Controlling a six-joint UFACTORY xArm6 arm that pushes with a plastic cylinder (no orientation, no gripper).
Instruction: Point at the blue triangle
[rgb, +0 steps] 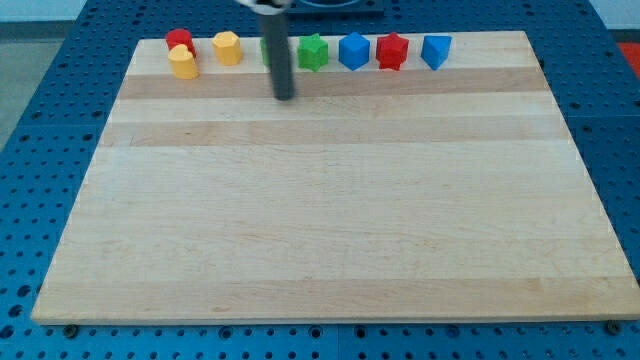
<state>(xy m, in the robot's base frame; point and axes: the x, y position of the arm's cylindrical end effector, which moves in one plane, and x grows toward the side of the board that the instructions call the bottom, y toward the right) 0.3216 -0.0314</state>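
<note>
The blue triangle (435, 51) sits at the right end of a row of blocks along the board's top edge. My tip (285, 97) is on the board below the green round block (267, 50), which the rod mostly hides. The tip is well to the left of the blue triangle, with several blocks between them.
Along the row from the left: a red cylinder (179, 41), a yellow heart just below it, a yellow hexagon (227, 47), a green star (314, 51), a blue hexagon-like block (354, 50), a red star (392, 51). The wooden board (330, 220) lies on a blue pegboard.
</note>
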